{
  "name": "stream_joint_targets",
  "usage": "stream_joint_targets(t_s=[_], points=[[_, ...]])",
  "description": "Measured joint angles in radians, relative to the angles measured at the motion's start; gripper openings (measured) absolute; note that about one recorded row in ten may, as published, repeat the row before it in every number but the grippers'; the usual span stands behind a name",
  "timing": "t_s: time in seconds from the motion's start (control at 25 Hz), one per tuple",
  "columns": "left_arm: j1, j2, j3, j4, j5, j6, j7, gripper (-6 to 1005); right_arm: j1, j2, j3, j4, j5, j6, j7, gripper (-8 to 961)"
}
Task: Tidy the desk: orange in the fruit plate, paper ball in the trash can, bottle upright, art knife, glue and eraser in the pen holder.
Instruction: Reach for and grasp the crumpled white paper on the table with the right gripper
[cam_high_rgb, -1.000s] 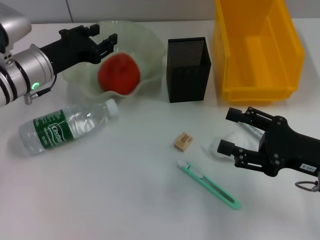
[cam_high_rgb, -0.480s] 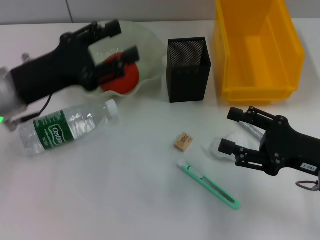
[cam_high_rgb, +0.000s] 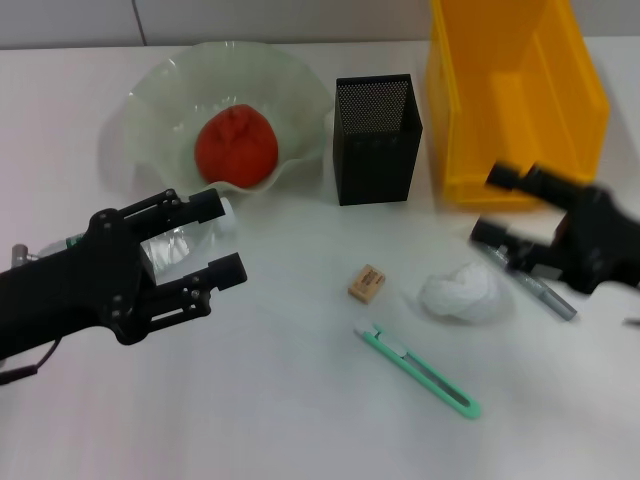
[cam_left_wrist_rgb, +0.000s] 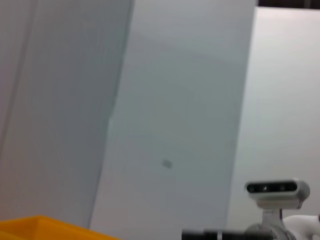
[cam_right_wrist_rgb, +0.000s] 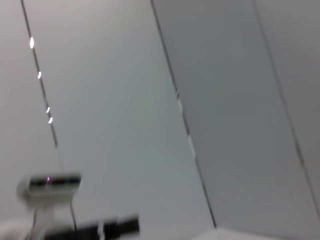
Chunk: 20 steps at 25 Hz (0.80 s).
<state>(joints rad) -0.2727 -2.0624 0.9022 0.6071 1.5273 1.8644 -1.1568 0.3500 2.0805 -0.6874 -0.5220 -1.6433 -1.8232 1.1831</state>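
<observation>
The orange (cam_high_rgb: 236, 148) lies in the pale green fruit plate (cam_high_rgb: 150, 100) at the back left. My left gripper (cam_high_rgb: 222, 236) hangs open over the lying bottle (cam_high_rgb: 168, 250), hiding most of it. The white paper ball (cam_high_rgb: 462, 295) rests right of centre, with the grey glue stick (cam_high_rgb: 535, 288) beside it. My right gripper (cam_high_rgb: 495, 205) is open above and behind them, in front of the yellow trash can (cam_high_rgb: 515, 100). A tan eraser (cam_high_rgb: 367, 283) and the green art knife (cam_high_rgb: 415, 368) lie in the middle. The black mesh pen holder (cam_high_rgb: 375, 140) stands at the back centre.
Both wrist views face grey walls and the other arm's wrist camera (cam_left_wrist_rgb: 277, 190); the left one catches a corner of the yellow bin (cam_left_wrist_rgb: 40, 226). Bare white table stretches along the front edge (cam_high_rgb: 260, 420).
The left gripper came off the fruit plate, leaving the orange there, and swung forward over the bottle. The right gripper pulled back from the paper ball, uncovering it and the glue.
</observation>
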Motion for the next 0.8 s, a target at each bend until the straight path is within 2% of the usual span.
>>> stream_joint_targets(t_s=[0.04, 0.16, 0.2, 0.24, 0.4, 0.44, 0.8], points=[[0.002, -0.001, -0.006, -0.023, 0.002, -0.001, 0.012, 728, 0.0, 0.0, 0.0, 0.0, 0.0, 0.0, 0.0, 807], [-0.005, 0.002, -0.003, -0.056, 0.02, -0.002, 0.027, 729, 0.017, -0.001, 0.007, -0.138, 0.021, -0.025, 0.164, 807], [-0.007, 0.002, -0.002, -0.058, 0.028, -0.002, 0.027, 729, 0.031, -0.002, 0.004, -0.221, 0.021, -0.031, 0.25, 806], [-0.008, 0.001, -0.002, -0.059, 0.044, -0.004, 0.027, 729, 0.031, -0.002, 0.004, -0.221, 0.021, -0.031, 0.25, 806], [-0.009, -0.003, 0.001, -0.062, 0.084, -0.032, 0.029, 729, 0.069, -0.003, 0.001, -0.409, 0.012, -0.024, 0.465, 806], [-0.009, -0.003, 0.001, -0.062, 0.084, -0.032, 0.029, 730, 0.069, -0.003, 0.001, -0.409, 0.012, -0.024, 0.465, 806], [0.0, -0.004, 0.005, -0.071, 0.107, -0.056, 0.03, 731, 0.181, -0.005, -0.004, -0.652, -0.199, -0.012, 0.748, 806]])
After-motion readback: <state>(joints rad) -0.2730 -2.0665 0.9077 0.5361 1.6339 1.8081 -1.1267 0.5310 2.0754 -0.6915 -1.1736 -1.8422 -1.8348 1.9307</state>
